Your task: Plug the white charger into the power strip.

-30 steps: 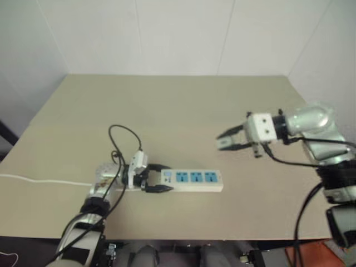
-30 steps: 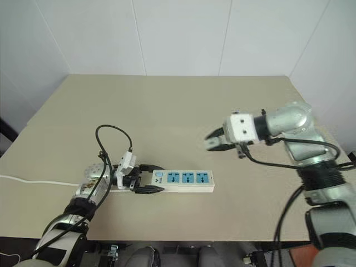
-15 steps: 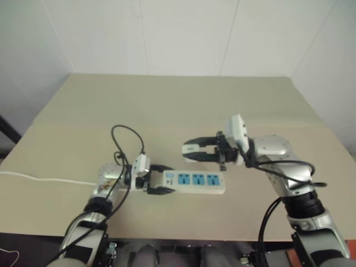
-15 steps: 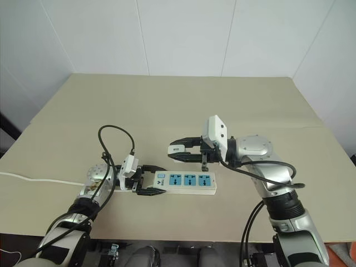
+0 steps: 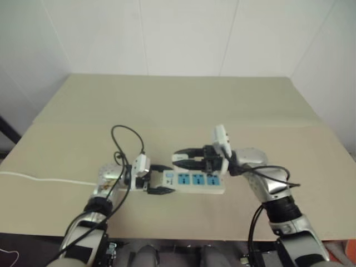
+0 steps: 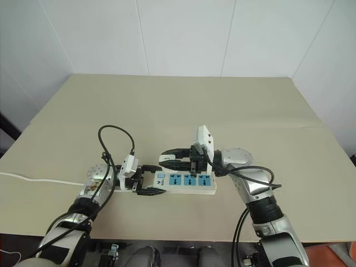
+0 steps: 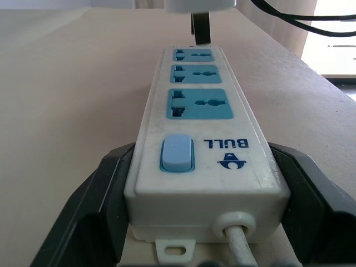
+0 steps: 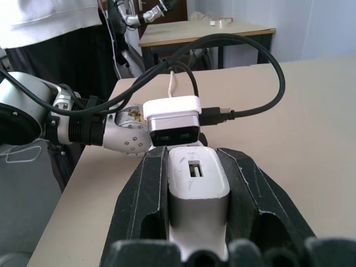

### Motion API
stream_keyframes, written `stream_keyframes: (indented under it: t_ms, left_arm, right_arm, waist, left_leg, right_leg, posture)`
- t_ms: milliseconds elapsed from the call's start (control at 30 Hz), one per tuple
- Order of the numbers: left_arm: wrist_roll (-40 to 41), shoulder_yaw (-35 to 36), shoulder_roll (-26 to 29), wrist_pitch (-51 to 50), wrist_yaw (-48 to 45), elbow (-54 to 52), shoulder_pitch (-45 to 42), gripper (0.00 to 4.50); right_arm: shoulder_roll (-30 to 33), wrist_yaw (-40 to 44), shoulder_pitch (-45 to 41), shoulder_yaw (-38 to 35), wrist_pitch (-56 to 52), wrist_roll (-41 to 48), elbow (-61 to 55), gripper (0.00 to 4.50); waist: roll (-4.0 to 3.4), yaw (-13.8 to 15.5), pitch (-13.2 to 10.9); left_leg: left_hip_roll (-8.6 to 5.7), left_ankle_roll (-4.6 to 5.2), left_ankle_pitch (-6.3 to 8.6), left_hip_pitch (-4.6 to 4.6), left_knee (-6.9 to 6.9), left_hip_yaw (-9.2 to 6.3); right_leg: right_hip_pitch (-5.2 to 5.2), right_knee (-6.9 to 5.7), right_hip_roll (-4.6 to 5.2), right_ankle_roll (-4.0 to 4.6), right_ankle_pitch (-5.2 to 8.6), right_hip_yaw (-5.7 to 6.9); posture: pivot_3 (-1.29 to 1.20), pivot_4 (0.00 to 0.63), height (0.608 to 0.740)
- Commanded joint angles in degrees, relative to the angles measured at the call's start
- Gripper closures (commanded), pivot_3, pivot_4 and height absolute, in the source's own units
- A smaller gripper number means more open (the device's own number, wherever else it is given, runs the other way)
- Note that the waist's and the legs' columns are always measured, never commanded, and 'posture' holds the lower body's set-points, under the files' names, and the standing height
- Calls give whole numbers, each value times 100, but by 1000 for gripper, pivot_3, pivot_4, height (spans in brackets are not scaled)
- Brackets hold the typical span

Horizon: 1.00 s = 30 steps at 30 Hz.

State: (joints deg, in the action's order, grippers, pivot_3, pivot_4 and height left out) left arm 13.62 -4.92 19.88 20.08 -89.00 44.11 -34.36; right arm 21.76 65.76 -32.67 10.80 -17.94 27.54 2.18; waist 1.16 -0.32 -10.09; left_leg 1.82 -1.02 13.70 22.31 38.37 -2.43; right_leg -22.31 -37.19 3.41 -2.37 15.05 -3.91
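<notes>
While lying flat near the front edge of the beige surface point(image 5: 233, 100), the power strip point(image 5: 192, 180) sits gripped at its cord end by the left hand point(image 5: 157, 179), fingers point(image 7: 92, 206) spread wide against both long sides beside the blue switch point(image 7: 177, 153). Just above the strip's blue sockets point(image 7: 199, 104) hovers the right hand point(image 6: 167, 158), pointed toward the left arm, clamped tight on the white charger point(image 8: 196, 181). Trailing off the surface's left edge, a thin white cord point(image 5: 44, 180).
</notes>
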Motion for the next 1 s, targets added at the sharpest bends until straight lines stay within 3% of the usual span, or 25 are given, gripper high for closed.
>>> stream_keyframes:
  t_ms: [33, 367, 1000]
  left_arm:
    - [-131, -117, -22, -40, 89, 8, 16, 1230]
    - [-107, -86, -25, -56, 110, 4, 4, 1230]
    - [-97, -87, 16, -114, 81, -47, 19, 1230]
  right_arm:
    - [-103, 62, -93, -69, 226, -62, 133, 3380]
    - [-306, 184, -159, -91, 531, -327, 640, 3380]
    - [-78, 291, 134, -188, 784, -474, 696, 3380]
  waist:
    - [0, 0, 0]
    - [-1, -1, 0]
    - [0, -18, 0]
  left_leg:
    - [0, 0, 0, 0, 0, 0]
    - [0, 0, 0, -1, 0, 0]
    - [0, 0, 0, 0, -1, 0]
  right_leg:
    - [0, 0, 0, 0, 0, 0]
    - [0, 0, 0, 0, 0, 0]
    - [0, 1, 0, -1, 0, 0]
  posture:
    - [0, 150, 740]
    - [0, 150, 740]
    - [0, 150, 740]
